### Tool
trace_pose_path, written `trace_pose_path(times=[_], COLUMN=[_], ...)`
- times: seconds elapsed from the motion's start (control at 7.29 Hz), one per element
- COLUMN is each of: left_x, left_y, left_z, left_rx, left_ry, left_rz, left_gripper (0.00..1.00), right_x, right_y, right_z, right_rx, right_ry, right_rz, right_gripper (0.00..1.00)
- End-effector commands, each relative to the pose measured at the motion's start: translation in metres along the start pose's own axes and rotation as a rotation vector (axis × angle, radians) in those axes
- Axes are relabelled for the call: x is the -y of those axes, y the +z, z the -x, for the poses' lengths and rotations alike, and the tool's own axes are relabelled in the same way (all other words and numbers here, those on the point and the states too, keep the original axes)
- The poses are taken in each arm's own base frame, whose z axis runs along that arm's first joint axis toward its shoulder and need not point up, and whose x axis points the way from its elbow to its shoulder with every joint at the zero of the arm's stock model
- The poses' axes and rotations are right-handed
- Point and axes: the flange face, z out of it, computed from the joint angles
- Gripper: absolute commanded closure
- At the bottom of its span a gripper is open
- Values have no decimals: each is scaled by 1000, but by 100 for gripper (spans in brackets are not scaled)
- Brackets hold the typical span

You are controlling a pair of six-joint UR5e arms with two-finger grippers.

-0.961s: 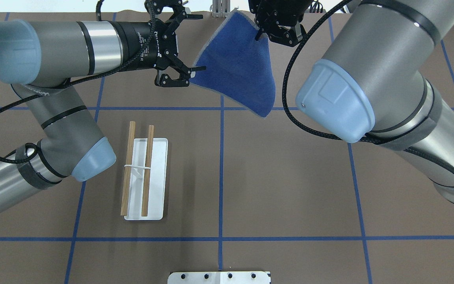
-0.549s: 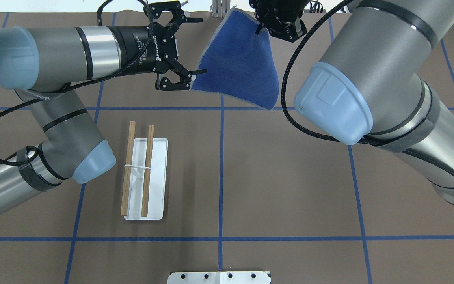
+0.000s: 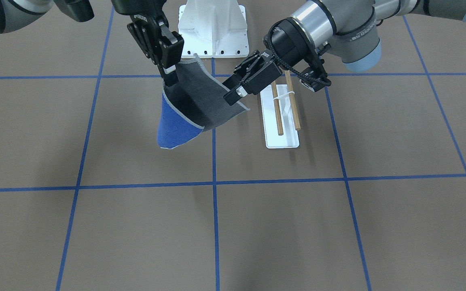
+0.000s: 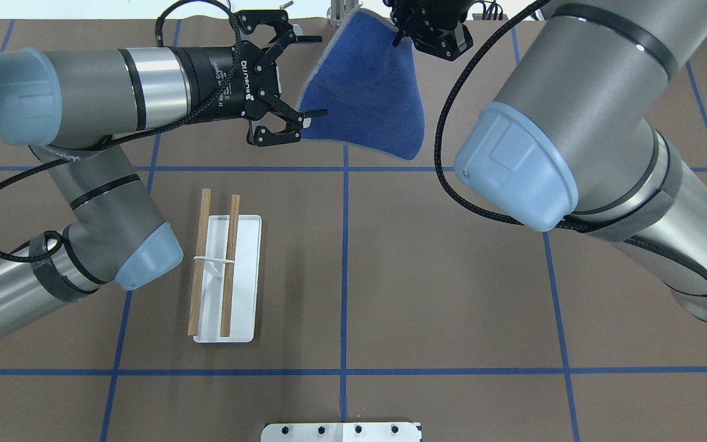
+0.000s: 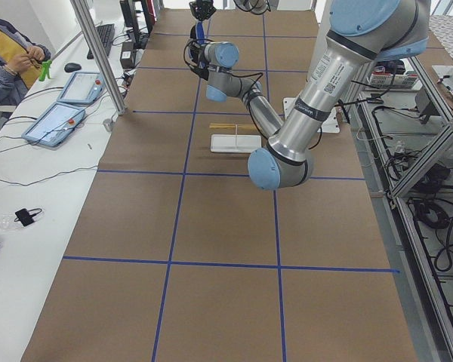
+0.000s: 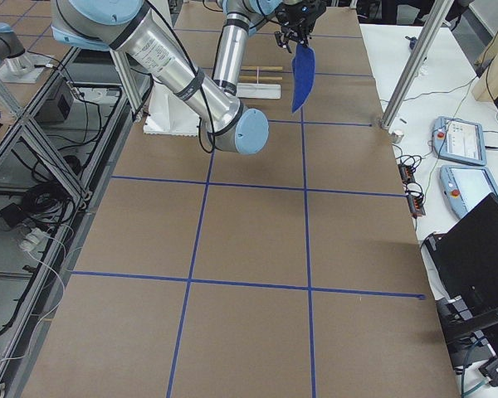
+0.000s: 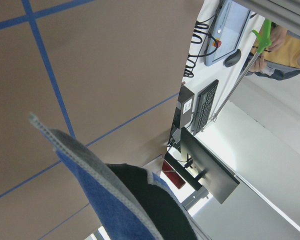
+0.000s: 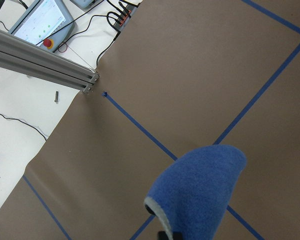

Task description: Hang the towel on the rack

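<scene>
The towel [image 4: 372, 92] hangs in the air above the far middle of the table, blue side up in the overhead view and dark grey side [image 3: 200, 101] showing in the front view. My right gripper [image 4: 404, 40] is shut on its top corner [image 3: 170, 74]. My left gripper [image 4: 316, 77] is open, its jaws spread wide along the towel's left edge, the lower fingertip [image 4: 320, 113] at the towel's lower left corner. The rack [image 4: 221, 270] stands on its white base plate left of centre, both dowels bare; it also shows in the front view [image 3: 283, 113].
The large white bolted pedestal [image 3: 212, 28] stands at the robot's side of the table, behind the rack. Blue tape lines cross the brown table cover. A person [image 5: 7, 60] sits at a desk with pendants beyond the far table edge.
My right gripper has drawn the towel a little farther from the robot. My left gripper has moved right, closer along the towel's left edge, and stays open.
</scene>
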Motion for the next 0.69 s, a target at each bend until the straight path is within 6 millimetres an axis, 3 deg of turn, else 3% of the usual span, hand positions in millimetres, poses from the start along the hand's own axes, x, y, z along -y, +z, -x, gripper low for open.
trace_pose_path(times=[0.0,0.27,0.55], left_x=[0,-1,3], left_y=[1,1,0], left_z=[3,4,6], left_rx=[6,4,5], left_ry=[-2,1,3], left_rz=[5,14,16], left_gripper=[45,84,100], right_x=[-4,-6,-5], right_y=[3,4,4], right_z=[-1,-1,-2], right_rx=[5,5,5], right_ry=[-16,-20,-18], right_rz=[-15,-19,-23], right_gripper=[100,100,100])
